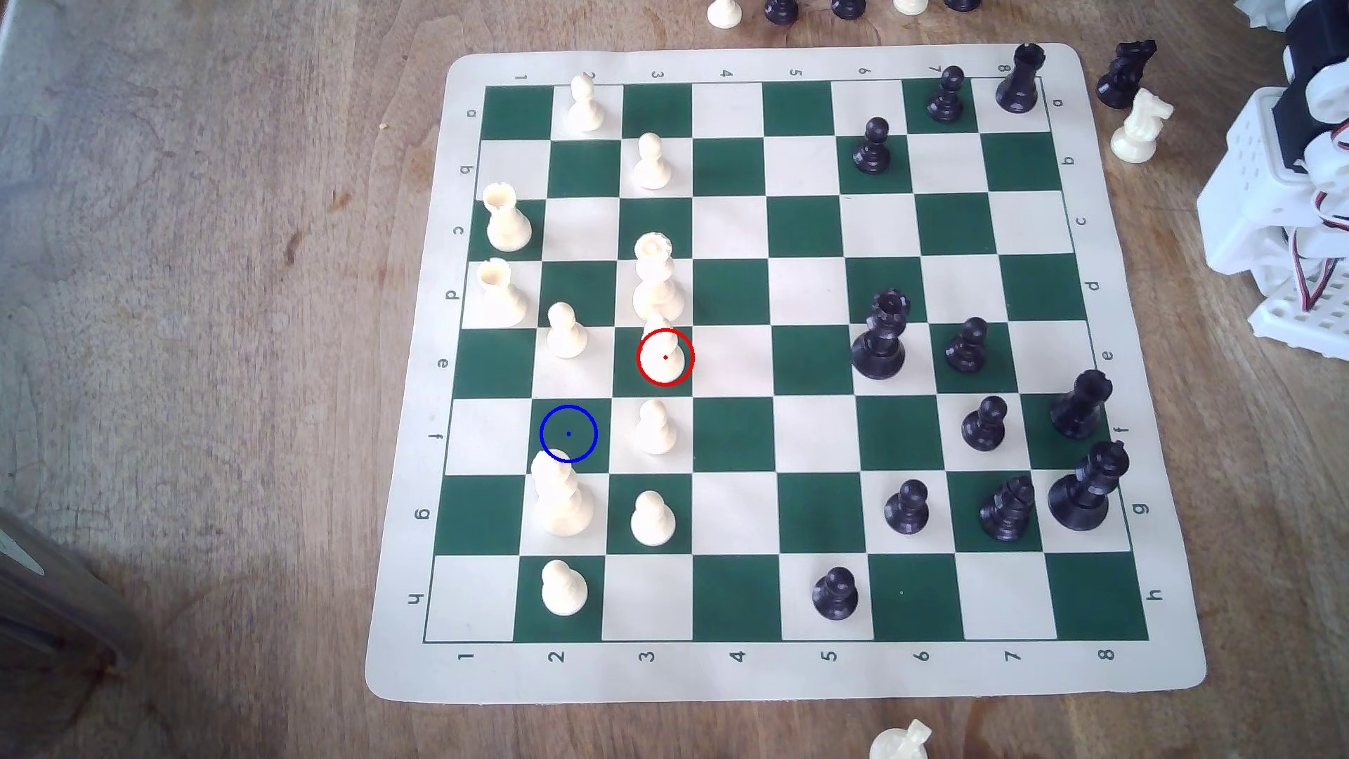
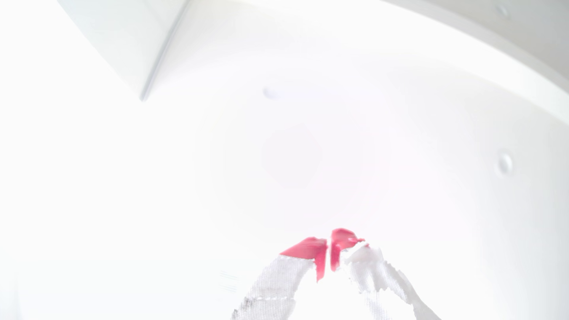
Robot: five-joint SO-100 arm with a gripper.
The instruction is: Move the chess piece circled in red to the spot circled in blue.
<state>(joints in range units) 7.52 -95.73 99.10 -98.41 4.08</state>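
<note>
While it stands upright on its red-ringed dark green square, the cream-white plastic teardrop-topped chess piece has the blue-ringed dark green square at its eight o'clock on the green-and-cream vinyl board. The red-tipped jaws are closed and empty.
</note>
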